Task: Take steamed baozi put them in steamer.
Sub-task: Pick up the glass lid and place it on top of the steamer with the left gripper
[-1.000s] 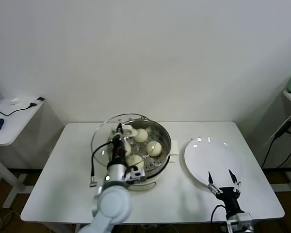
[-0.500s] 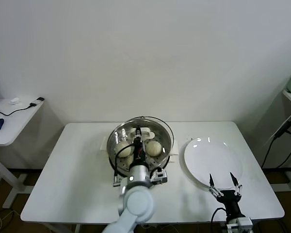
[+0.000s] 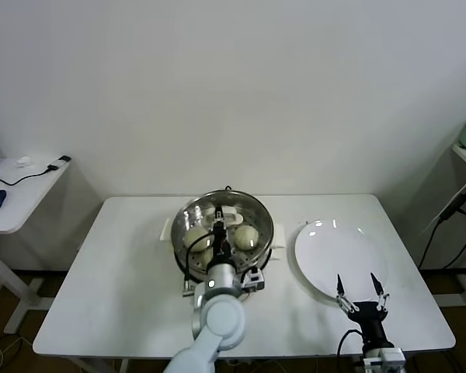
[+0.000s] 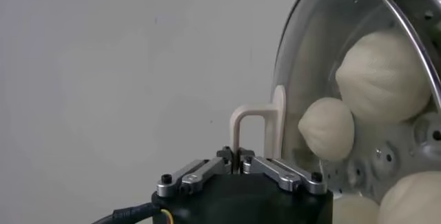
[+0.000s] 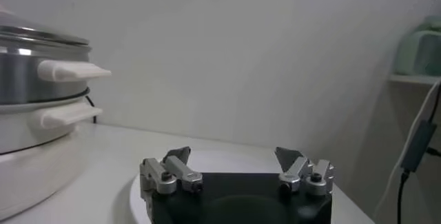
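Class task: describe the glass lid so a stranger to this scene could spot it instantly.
Start at the white table and find the shiny steamer at its centre. The glass lid sits over it, baozi showing through, its cream loop handle pinched by the left gripper. Unlike the flat white plate, it is transparent and domed.

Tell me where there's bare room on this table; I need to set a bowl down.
Bare tabletop lies left of the steamer, out to the table's left edge. The white plate on the right holds nothing. The middle is crowded: the left gripper holds the glass lid over the buns. The right gripper hangs open at the plate's near rim.
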Robot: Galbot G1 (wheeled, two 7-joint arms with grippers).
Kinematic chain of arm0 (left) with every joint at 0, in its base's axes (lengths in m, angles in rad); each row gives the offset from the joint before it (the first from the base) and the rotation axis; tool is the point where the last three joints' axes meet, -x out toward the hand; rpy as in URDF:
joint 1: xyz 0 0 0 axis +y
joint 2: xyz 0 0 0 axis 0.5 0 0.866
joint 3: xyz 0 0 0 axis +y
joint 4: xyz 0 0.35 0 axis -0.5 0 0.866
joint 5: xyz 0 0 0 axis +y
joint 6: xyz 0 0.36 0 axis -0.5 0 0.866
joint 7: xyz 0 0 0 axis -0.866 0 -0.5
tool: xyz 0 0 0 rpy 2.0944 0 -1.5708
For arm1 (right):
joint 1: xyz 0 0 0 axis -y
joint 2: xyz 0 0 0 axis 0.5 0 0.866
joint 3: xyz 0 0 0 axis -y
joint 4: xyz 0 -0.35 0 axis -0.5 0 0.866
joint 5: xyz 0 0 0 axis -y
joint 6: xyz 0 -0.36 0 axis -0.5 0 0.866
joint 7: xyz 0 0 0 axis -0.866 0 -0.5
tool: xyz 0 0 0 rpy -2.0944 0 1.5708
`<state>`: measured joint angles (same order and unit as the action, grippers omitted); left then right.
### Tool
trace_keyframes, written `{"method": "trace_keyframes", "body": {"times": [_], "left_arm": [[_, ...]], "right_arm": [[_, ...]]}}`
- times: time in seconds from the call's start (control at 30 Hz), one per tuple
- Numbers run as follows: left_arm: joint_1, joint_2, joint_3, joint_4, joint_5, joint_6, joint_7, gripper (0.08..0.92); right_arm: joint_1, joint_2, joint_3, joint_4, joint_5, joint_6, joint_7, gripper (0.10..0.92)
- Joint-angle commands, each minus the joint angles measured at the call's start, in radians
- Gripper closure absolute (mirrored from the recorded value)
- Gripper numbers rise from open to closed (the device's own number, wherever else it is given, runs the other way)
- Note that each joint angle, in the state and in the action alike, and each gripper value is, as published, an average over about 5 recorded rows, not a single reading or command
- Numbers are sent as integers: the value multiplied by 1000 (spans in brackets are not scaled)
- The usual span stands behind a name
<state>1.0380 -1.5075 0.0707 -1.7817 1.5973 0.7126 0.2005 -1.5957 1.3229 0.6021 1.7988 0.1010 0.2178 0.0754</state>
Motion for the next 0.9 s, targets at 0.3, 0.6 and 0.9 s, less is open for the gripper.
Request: {"method": "trace_keyframes", "body": {"times": [0.3, 0.6, 0.9], "left_arm": [[12, -7, 1, 15, -4, -2, -16, 862], [14, 3, -7, 26, 9, -21, -27, 862], [25, 44, 4, -46, -11, -25, -4, 686]], "right_arm": [[12, 12, -3, -12, -2, 13, 8, 202], [18, 15, -4, -15, -9, 31, 12, 203], [12, 11, -5, 2, -15, 28, 2, 203]]}}
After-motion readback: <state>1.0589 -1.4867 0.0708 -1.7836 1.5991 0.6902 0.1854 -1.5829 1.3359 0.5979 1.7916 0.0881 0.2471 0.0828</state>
